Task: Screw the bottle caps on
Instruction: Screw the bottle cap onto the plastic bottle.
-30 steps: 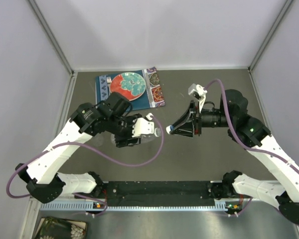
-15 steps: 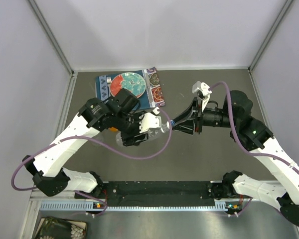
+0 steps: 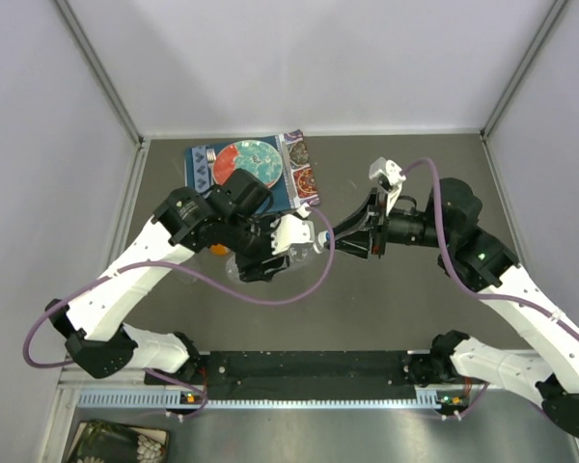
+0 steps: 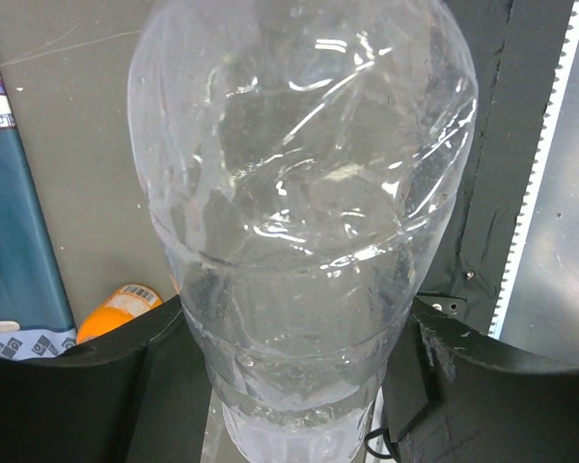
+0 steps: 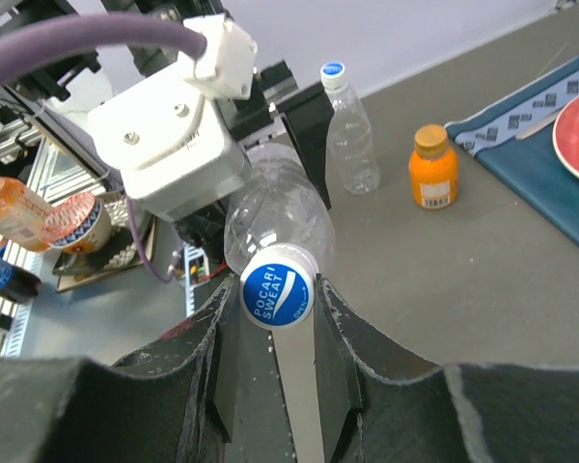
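Top external view, left first: the left gripper [image 3: 268, 253] is clenched around the body of a clear bottle [image 4: 299, 193], held on its side above the table with the neck pointing right. A second ago a gap stood between that neck and the right arm; since then the left arm has carried the bottle rightward to meet the right gripper [image 3: 336, 243]. The right wrist view shows this claw grasping a white cap [image 5: 277, 297] with a blue printed label, a finger on either side, the cap pressed against the bottle's mouth. By the look of it the cap is seated but not yet threaded — turning is the step now due.

A second clear bottle [image 5: 347, 135], already capped, stands beside an orange bottle [image 5: 433, 169] behind the left arm, so this may be the last cap.

Beneath lies a dark grey matte table [image 3: 386, 309]; a patterned placemat [image 3: 304, 178] with a red-and-teal plate [image 3: 246, 159] sits at its far edge. Plain pale walls close it in on three sides.
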`<state>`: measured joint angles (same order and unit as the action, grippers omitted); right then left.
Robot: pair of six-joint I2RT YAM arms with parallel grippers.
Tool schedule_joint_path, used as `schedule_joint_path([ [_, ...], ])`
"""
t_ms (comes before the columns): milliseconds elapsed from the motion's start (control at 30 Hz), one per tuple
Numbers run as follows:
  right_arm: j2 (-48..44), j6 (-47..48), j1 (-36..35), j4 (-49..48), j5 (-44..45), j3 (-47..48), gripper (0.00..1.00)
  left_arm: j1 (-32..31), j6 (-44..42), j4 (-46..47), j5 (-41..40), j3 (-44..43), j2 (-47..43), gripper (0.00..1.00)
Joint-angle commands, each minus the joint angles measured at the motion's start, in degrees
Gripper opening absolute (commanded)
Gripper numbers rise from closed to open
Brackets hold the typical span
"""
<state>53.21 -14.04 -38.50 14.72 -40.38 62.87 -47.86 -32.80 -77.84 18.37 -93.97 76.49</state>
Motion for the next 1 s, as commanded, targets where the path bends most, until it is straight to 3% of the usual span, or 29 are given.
schedule_joint_path([
  [0, 0.3, -0.8, -0.3, -2.5, -1.4, -0.1, 0.22, -0.1, 0.9, -1.4, 1.0, -2.5, -1.1, 0.29],
  [600, 2.3, -3.0, -0.4, -3.6, -5.8, -0.4, 0.21, 0.7, 2.9, 0.6, -1.3, -2.7, -3.5, 0.29],
  [967, 3.6, -18.1, -0.3, -24.6, -8.7, -8.6, 0.2, 0.9, 6.0, 3.0, -1.3, -7.0, -2.5, 0.27],
])
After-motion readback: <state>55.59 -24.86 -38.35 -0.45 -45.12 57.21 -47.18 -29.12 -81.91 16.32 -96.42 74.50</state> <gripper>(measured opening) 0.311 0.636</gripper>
